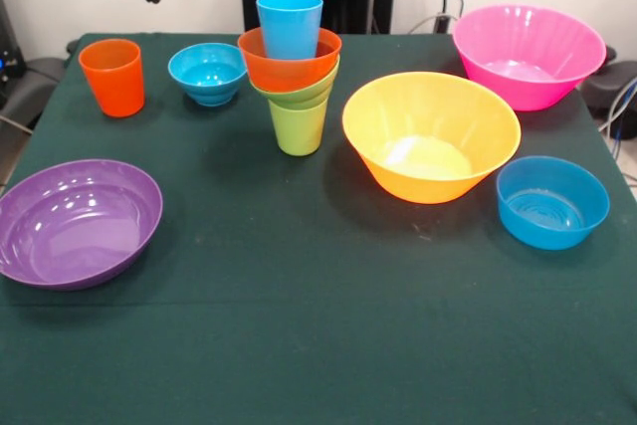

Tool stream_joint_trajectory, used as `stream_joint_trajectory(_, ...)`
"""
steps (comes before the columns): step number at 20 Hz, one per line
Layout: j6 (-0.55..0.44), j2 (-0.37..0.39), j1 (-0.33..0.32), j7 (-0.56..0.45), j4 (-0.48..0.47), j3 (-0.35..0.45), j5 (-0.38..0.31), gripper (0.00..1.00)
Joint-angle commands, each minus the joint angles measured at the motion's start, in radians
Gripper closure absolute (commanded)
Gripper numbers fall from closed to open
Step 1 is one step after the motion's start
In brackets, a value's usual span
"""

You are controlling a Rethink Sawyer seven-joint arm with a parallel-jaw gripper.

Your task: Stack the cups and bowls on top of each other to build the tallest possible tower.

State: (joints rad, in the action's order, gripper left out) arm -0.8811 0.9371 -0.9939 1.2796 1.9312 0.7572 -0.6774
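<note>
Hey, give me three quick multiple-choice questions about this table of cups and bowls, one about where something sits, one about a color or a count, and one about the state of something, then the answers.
1. Where does the orange cup stand in the front view?
A. Inside the pink bowl
B. Alone, at the table's far left
C. On top of the stack

2. How many bowls lie apart from the stack?
A. Five
B. Three
C. Seven

3. What state is the light blue cup in?
A. Lying on its side
B. Upside down on the table
C. Upright in the orange bowl

Answers:
1 B, it stands by itself beside the small blue bowl.
2 A: the purple bowl, small blue bowl, yellow-orange bowl, pink bowl and medium blue bowl.
3 C, its open mouth faces up at the top of the stack.
</note>
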Motion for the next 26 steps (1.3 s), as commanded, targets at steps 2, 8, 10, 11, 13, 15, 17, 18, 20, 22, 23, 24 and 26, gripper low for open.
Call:
stream_joint_trajectory(2, 0.098, -0.060, 0.018, 0.001, 0.056, -0.019, -0.030, 0.00)
stream_joint_trajectory(8, 0.096, -0.092, 0.039, 0.016, 0.015, -0.051, -0.062, 0.00)
stream_joint_trajectory(10, 0.094, -0.097, 0.041, 0.011, 0.006, -0.056, -0.065, 0.00)
stream_joint_trajectory(11, 0.094, -0.107, 0.042, 0.009, -0.004, -0.060, -0.069, 0.00)
stream_joint_trajectory(13, 0.101, -0.127, 0.049, 0.008, -0.027, -0.070, -0.086, 0.00)
stream_joint_trajectory(15, 0.103, -0.153, 0.062, 0.011, -0.060, -0.082, -0.108, 0.00)
stream_joint_trajectory(17, 0.102, -0.171, 0.071, 0.009, -0.084, -0.093, -0.126, 0.00)
stream_joint_trajectory(18, 0.096, -0.177, 0.075, 0.006, -0.095, -0.097, -0.132, 0.00)
stream_joint_trajectory(20, 0.079, -0.192, 0.082, -0.005, -0.118, -0.105, -0.143, 0.00)
stream_joint_trajectory(22, 0.057, -0.202, 0.087, -0.022, -0.138, -0.110, -0.151, 0.00)
stream_joint_trajectory(23, 0.042, -0.205, 0.090, -0.039, -0.146, -0.110, -0.158, 0.00)
stream_joint_trajectory(24, 0.034, -0.210, 0.092, -0.052, -0.154, -0.109, -0.162, 0.00)
stream_joint_trajectory(26, 0.024, -0.216, 0.095, -0.088, -0.164, -0.110, -0.180, 0.00)
